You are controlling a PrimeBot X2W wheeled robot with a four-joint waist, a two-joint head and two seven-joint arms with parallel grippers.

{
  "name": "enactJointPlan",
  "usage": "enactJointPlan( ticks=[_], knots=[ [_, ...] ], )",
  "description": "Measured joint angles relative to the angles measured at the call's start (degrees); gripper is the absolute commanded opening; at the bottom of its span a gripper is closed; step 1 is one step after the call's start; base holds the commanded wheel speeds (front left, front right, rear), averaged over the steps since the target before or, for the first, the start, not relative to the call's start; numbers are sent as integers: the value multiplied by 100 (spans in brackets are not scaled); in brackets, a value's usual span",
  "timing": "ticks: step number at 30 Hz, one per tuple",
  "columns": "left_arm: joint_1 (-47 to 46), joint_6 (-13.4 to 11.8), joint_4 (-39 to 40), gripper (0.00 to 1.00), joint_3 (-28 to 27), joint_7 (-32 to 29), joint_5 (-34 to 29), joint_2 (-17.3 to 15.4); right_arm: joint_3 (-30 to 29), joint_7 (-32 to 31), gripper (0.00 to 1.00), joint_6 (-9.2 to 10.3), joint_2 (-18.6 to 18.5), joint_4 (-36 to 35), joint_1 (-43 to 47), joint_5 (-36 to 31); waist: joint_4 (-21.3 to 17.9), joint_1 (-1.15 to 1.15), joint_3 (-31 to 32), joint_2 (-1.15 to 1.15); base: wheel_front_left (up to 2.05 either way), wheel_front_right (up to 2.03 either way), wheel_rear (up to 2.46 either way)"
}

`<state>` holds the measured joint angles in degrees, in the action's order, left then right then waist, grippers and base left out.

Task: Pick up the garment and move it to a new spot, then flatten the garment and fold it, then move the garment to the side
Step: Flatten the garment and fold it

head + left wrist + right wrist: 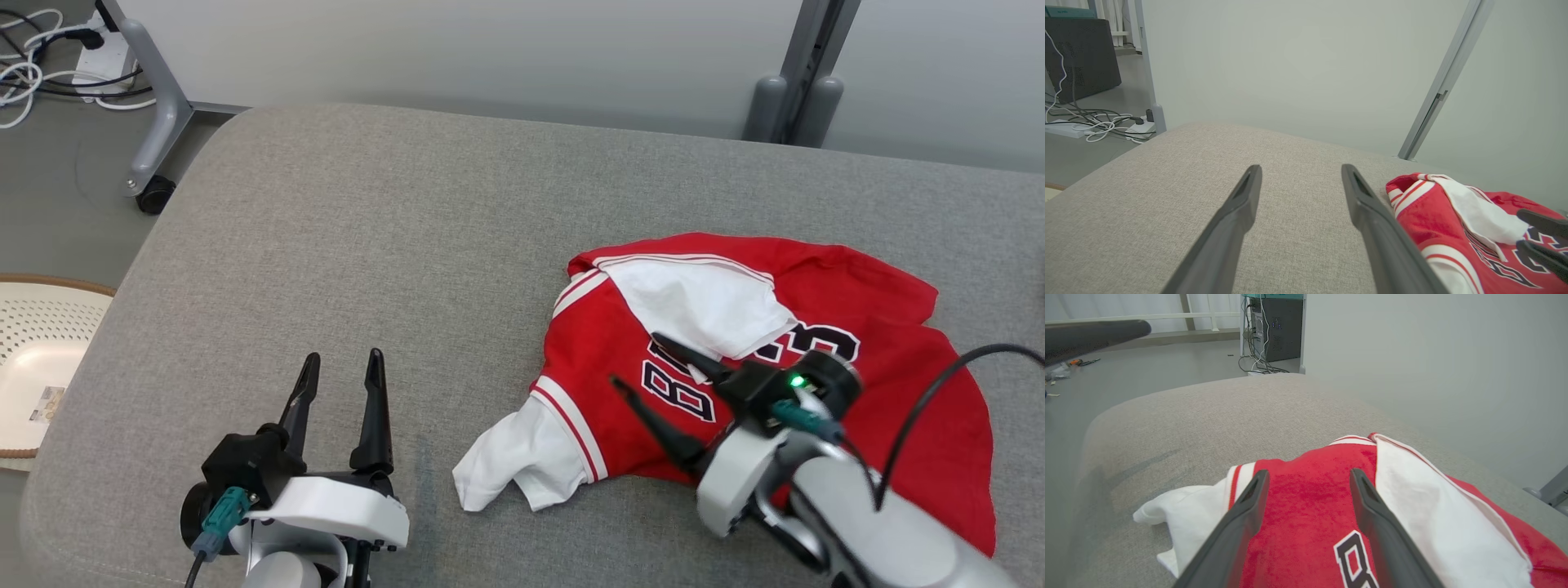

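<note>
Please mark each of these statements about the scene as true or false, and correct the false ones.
1. The red garment lies on the grey cushion. True.
2. The right pincer is shut on the garment. False: its fingers stand apart over the red cloth, with nothing pinched between them.
3. The left pincer is open over bare cushion, apart from the garment. True.
4. The garment is folded into a neat rectangle. False: it lies rumpled, with a white sleeve sticking out toward the left pincer.
5. The garment lies on the robot's left side. False: it lies on the robot's right, under the right pincer.
</note>
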<state>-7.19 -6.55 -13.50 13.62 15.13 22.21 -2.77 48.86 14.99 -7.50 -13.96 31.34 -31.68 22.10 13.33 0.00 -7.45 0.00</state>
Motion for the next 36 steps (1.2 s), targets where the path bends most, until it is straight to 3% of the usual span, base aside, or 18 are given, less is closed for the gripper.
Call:
enactJointPlan(
  ticks=[6,12,19,26,35,36],
  knots=[
    [25,-8,26,100,14,0,0,0,-1196,-69,100,0,-631,-71,83,-4,-35,0,1,0,0,0,0],
    [24,-8,34,100,32,0,15,-1,-1960,-669,100,0,-1109,276,201,-169,12,0,-50,0,0,0,0],
    [21,-12,42,100,16,0,51,-1,-2628,-1410,100,0,-1327,349,521,-52,77,0,-100,0,0,0,0],
    [20,-11,41,100,-4,0,49,0,-2938,-1862,100,0,-1213,430,736,116,39,0,-139,0,0,0,0],
    [-30,3,-10,100,32,0,42,0,-2552,-2279,100,0,-966,1048,500,266,17,0,-174,0,0,0,0],
    [-31,12,-15,100,37,0,29,0,-2515,-2277,71,0,-962,1094,467,289,22,0,-172,0,0,0,0]
  ],
)
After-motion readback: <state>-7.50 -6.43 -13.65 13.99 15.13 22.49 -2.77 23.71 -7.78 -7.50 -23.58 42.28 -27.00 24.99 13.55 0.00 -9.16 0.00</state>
